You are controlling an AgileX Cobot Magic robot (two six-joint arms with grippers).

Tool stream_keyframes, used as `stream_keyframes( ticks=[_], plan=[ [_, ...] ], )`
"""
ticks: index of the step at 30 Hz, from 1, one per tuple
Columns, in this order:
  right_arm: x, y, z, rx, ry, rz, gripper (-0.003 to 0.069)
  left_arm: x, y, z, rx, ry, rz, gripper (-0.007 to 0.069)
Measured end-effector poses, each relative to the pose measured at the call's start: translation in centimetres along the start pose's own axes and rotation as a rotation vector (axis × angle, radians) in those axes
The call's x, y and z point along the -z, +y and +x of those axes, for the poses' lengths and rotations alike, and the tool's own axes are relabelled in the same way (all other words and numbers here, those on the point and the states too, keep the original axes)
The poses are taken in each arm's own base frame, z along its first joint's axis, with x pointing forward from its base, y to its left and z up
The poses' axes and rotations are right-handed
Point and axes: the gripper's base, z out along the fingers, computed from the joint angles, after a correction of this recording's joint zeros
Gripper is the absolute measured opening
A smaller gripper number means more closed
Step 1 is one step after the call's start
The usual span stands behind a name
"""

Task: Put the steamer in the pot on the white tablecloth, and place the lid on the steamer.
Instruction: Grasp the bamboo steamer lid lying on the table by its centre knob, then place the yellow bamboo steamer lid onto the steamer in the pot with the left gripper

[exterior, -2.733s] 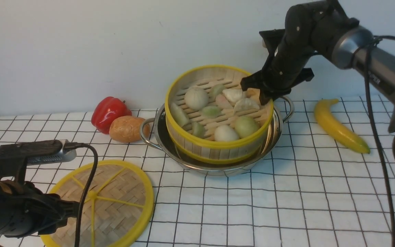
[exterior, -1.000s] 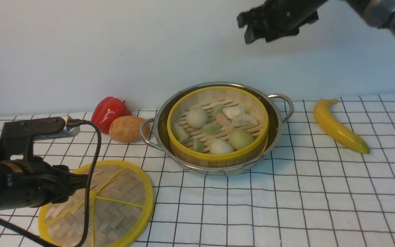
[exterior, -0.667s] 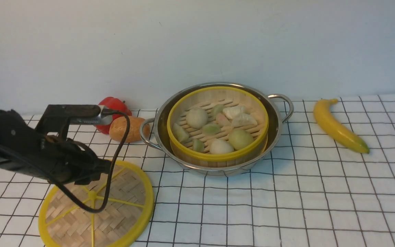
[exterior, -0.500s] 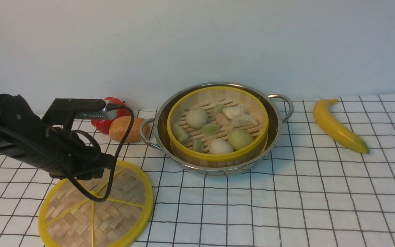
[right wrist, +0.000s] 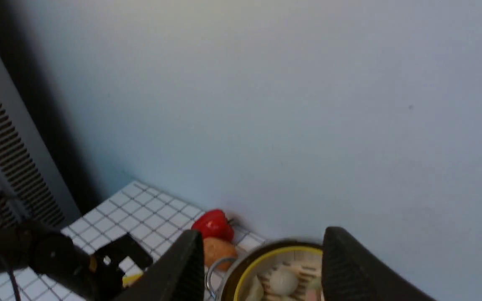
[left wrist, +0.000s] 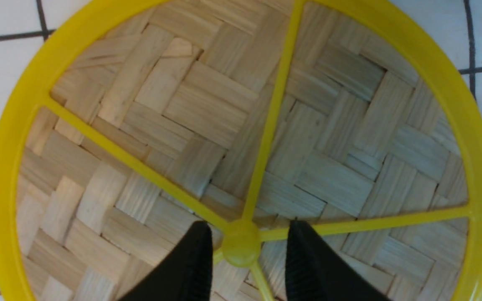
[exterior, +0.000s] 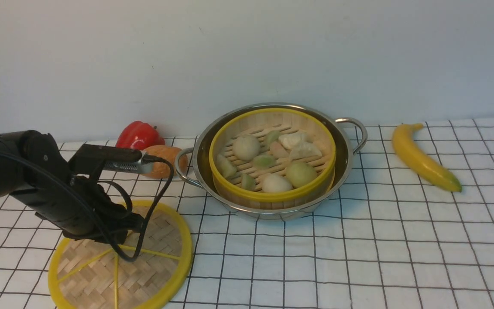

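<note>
- The left arm (exterior: 37,189) hides the far part of the one lid (exterior: 152,262), and the picture's lower edge cuts off its near rim. It lies flat on the white tablecloth (exterior: 358,257), near the pot (exterior: 346,159) but apart from it.
- The left tool (left wrist: 249,223) stands spread astride the lid's yellow hub (left wrist: 241,251); I cannot tell whether it touches the weave.
- The right tool (right wrist: 265,232), unseen from the front, hangs spread wide, holding nothing.
- One steamer (exterior: 272,198) sits in the pot, with three round buns (exterior: 246,146) and dumplings (exterior: 264,161) too crowded to count.
- There is one pepper (exterior: 137,134), one banana (exterior: 423,159) and one roll (exterior: 167,156), the roll half hidden.
</note>
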Motion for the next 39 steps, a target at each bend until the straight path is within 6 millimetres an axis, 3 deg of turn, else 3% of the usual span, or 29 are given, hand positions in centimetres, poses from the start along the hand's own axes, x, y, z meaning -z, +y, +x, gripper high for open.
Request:
stream_keyframes(
  ticks=[6, 10, 12, 14, 16, 21, 23, 24, 25, 26, 28, 31, 32, 33, 35, 39],
  plan=[
    [2.1, 0.3, 3.0, -0.007, 0.042, 0.004, 0.0386, -1.2, 0.1, 0.1, -0.001, 0.033, 0.001, 0.0243],
    [3.5, 0.7, 3.5, 0.000, 0.024, 0.002, 0.0386, -1.8, 0.1, 0.1, 0.001, 0.036, 0.000, 0.0236],
    [4.2, 0.8, 3.6, 0.004, 0.011, 0.000, 0.0386, -1.8, 0.2, 0.1, 0.008, 0.036, -0.002, 0.0204],
    [5.0, 1.1, 3.7, 0.009, -0.007, -0.002, 0.0387, -1.7, 0.3, -0.1, 0.008, 0.032, -0.016, 0.0125],
    [5.3, 1.2, 3.7, 0.011, -0.014, -0.002, 0.0387, -1.5, 0.5, -0.2, -0.009, 0.039, -0.036, 0.0117],
    [5.7, 1.3, 3.7, 0.011, -0.025, -0.002, 0.0387, 1.8, 1.1, -1.3, -0.027, 0.075, -0.111, 0.0118],
    [5.7, 1.3, 3.7, -0.003, -0.025, -0.002, 0.0387, 5.1, 1.0, -3.0, -0.020, 0.013, -0.131, 0.0118],
    [5.7, 1.3, 3.7, -0.004, -0.025, -0.001, 0.0387, 5.4, 1.0, -3.2, -0.020, 0.005, -0.131, 0.0118],
    [5.7, 1.2, 3.7, -0.009, -0.025, -0.001, 0.0387, 7.5, 0.3, -4.7, -0.029, -0.078, -0.125, 0.0118],
    [5.7, 1.2, 3.7, -0.009, -0.025, -0.001, 0.0387, 7.7, 0.3, -4.9, -0.028, -0.087, -0.124, 0.0118],
    [5.7, 1.2, 3.7, -0.015, -0.025, -0.001, 0.0387, 10.4, -2.1, -7.4, -0.090, -0.215, -0.078, 0.0118],
    [5.7, 1.3, 3.7, -0.018, -0.025, -0.007, 0.0387, 11.6, -6.8, -9.9, -0.208, -0.302, 0.013, 0.0118],
    [5.7, 1.3, 3.7, -0.019, -0.025, -0.008, 0.0387, 11.6, -6.8, -10.1, -0.209, -0.305, 0.012, 0.0118],
    [5.7, 1.4, 3.7, -0.022, -0.025, -0.015, 0.0387, 11.1, -9.3, -11.3, -0.262, -0.331, 0.049, 0.0118],
    [5.7, 1.5, 3.7, -0.026, -0.025, -0.024, 0.0387, 10.3, -12.0, -12.5, -0.315, -0.346, 0.082, 0.0118],
    [5.7, 1.6, 3.7, -0.056, -0.025, -0.041, 0.0387, 7.9, -15.8, -15.1, -0.366, -0.365, 0.119, 0.0118]
  ],
)
